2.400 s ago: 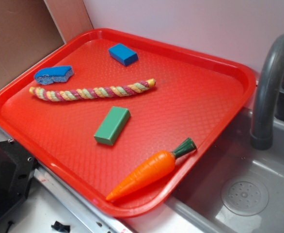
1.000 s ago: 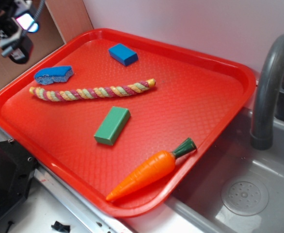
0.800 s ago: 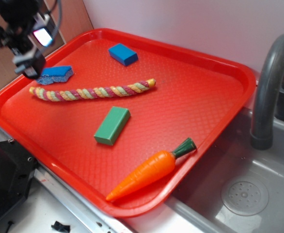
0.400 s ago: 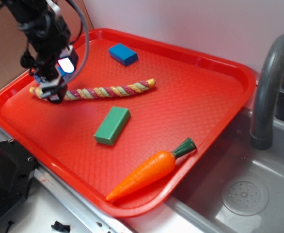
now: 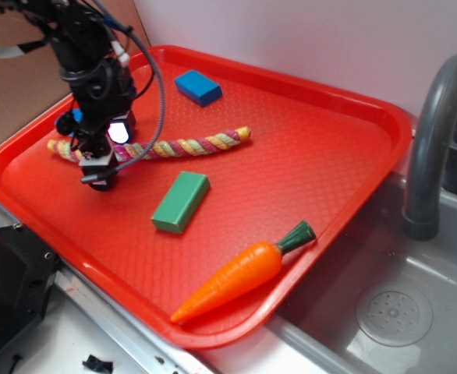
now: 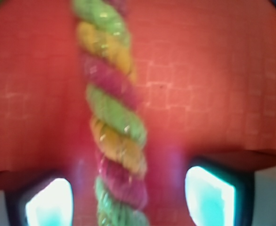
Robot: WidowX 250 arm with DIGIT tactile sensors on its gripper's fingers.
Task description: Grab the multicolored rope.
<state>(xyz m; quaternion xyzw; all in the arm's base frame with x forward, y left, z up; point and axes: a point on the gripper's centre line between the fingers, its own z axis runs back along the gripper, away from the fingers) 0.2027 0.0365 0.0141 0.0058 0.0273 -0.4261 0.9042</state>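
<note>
As my gripper [image 5: 97,173] hangs open astride the multicolored rope [image 6: 114,136], I judge it light, soft, limp; best pinched here across its width.

Hand [image 5: 97,170] open astride rope [image 5: 183,146], pads [image 6: 209,190] w/ bare tray [image 5: 306,148] either side. Green block [image 5: 181,201] near, just below rope; blue block [image 5: 198,86] up behind; carrot [image 5: 240,274] well apart

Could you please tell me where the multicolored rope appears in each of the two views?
Exterior: the multicolored rope lies across the tray's upper left, its left part behind the claw.
Wrist: it runs top to bottom, left of centre.
Shared landmark: the red tray.
</note>
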